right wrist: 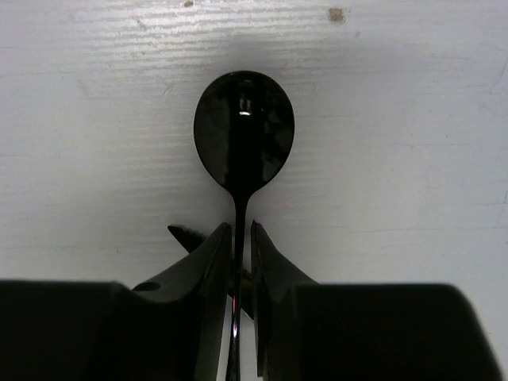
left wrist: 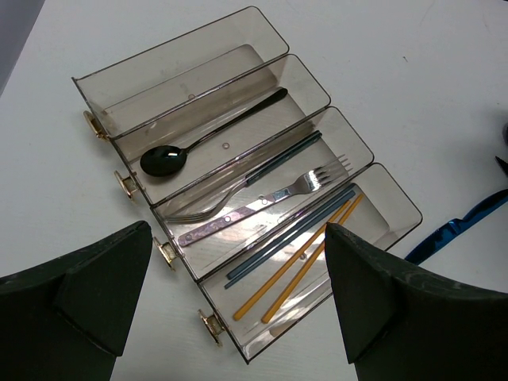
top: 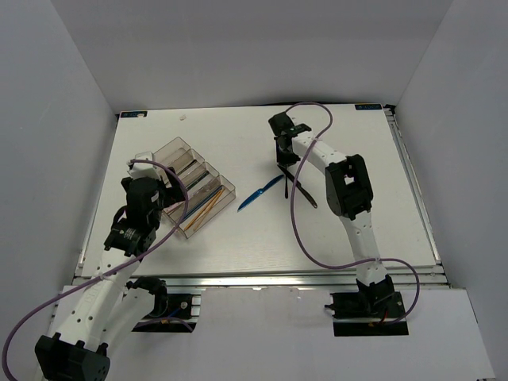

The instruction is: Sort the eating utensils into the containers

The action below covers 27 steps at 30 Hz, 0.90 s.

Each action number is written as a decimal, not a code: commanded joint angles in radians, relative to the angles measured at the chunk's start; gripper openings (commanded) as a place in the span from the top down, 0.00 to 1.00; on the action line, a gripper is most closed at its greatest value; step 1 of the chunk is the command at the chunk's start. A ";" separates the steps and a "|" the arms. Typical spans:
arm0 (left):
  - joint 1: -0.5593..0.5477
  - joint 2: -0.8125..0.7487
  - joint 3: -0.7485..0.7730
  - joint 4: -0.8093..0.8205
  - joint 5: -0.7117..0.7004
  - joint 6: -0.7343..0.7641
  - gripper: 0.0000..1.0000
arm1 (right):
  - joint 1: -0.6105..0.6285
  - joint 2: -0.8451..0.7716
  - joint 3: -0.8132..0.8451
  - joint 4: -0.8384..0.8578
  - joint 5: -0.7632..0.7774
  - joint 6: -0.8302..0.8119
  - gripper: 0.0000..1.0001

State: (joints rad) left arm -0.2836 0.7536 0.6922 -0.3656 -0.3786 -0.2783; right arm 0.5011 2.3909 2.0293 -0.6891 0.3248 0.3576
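The clear organiser tray [top: 181,149] lies at the left; in the left wrist view its compartments [left wrist: 190,48] hold a black spoon [left wrist: 163,161], forks [left wrist: 262,202], two dark sticks [left wrist: 294,234] and two orange sticks [left wrist: 305,266]. My left gripper [left wrist: 238,317] is open and empty, hovering over the tray's near end [top: 168,193]. My right gripper [right wrist: 240,238] is part open around the thin handle of a second black spoon [right wrist: 244,127], its bowl just over the table; it is right of the tray [top: 283,159]. A blue knife [top: 260,193] lies between tray and right gripper.
A dark utensil [top: 305,193] lies on the table beside the right gripper; a serrated dark tip [right wrist: 184,235] shows behind the left finger. The blue knife also shows at the right edge of the left wrist view [left wrist: 460,226]. White walls enclose the table.
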 commanded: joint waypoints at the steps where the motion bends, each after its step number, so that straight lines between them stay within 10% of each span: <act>1: 0.003 -0.011 0.000 0.014 0.017 0.004 0.02 | -0.010 0.014 0.026 -0.009 -0.009 -0.017 0.78; 27: 0.003 -0.034 0.001 0.013 0.061 -0.007 0.02 | -0.035 -0.151 -0.112 0.046 -0.115 -0.003 1.00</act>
State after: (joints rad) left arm -0.2836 0.7307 0.6922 -0.3653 -0.3561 -0.2790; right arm 0.4732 2.3180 1.9079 -0.6220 0.2356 0.3752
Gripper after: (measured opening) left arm 0.982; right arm 0.010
